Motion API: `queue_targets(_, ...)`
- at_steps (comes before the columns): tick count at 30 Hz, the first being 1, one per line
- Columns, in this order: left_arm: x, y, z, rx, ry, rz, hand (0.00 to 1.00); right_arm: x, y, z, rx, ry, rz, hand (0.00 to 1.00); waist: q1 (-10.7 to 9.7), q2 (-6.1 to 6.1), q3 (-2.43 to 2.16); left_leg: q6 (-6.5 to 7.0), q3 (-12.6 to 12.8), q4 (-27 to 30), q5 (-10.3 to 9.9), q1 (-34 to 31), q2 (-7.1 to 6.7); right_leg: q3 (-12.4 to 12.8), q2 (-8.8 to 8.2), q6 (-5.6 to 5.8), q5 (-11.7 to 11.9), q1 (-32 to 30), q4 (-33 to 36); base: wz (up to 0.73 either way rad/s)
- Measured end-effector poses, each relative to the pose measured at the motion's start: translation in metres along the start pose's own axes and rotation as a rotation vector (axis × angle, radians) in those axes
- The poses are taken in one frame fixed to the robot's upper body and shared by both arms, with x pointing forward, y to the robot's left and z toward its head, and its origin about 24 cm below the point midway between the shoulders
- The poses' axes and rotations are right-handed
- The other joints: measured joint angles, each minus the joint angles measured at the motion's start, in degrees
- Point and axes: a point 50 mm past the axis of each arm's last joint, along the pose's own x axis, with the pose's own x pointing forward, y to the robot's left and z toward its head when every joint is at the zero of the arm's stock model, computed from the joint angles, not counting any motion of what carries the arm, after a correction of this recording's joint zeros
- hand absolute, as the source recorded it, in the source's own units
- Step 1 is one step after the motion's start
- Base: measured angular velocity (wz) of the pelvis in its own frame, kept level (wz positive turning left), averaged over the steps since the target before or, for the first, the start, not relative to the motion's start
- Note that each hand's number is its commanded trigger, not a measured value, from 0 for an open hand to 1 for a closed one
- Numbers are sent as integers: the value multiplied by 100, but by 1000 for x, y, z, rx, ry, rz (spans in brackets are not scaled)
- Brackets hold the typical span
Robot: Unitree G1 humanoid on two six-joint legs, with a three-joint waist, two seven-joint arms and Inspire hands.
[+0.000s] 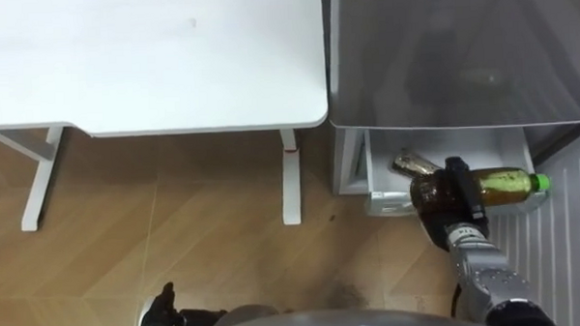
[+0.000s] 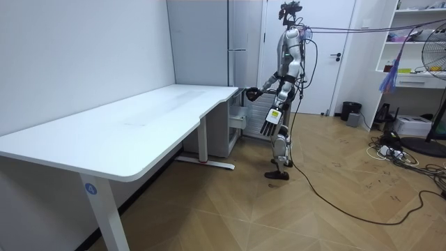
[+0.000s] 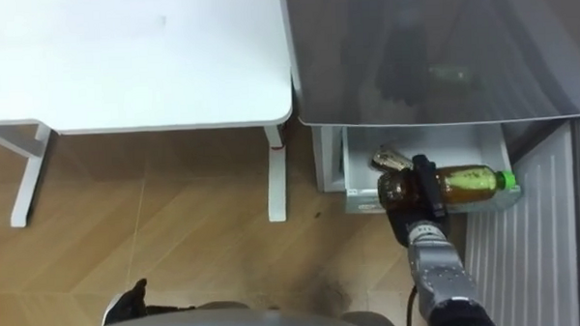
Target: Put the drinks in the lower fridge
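Note:
A tea bottle (image 1: 504,185) with a green cap lies sideways in my right hand (image 1: 464,205), whose fingers are curled round its brown end. It hangs just above the open lower drawer (image 1: 388,206) of the grey fridge (image 1: 460,51). Something shiny (image 1: 416,163) lies inside the drawer behind the bottle. My left hand (image 1: 160,313) hangs low at my side, fingers straight and holding nothing. In the room view I stand facing the fridge (image 2: 202,42), right hand (image 2: 249,93) reaching toward it and left hand (image 2: 270,122) hanging down.
A white desk (image 1: 151,61) stands close to the fridge's left side, its legs (image 1: 291,177) on the wooden floor. A ribbed white panel (image 1: 555,260) borders the drawer on the right. Shelves and a fan (image 2: 435,49) stand at the room view's right.

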Motion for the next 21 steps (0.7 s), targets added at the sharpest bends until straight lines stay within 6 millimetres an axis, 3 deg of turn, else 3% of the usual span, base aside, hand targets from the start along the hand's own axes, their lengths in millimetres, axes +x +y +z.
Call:
queue_targets(7,1,1,3,1,6,-3,0,8,24,9,78,-35,60,100,4,40,26,22,-78,144,17,-301,-14,-168,-18,0,0,-174,13,15)
queue_targets(14,8,-2,21,42,-16,-33,0,24,45,13,132,-61,40,100,35,72,72,38,-77,-6,246,-638,-44,-175,-79,-2,-1,-686,224,2)
queue_targets(21,10,-2,30,61,-17,-48,0,29,59,19,193,-68,57,100,0,102,100,92,-58,73,283,-928,-81,-230,-142,8,-6,-958,346,4)
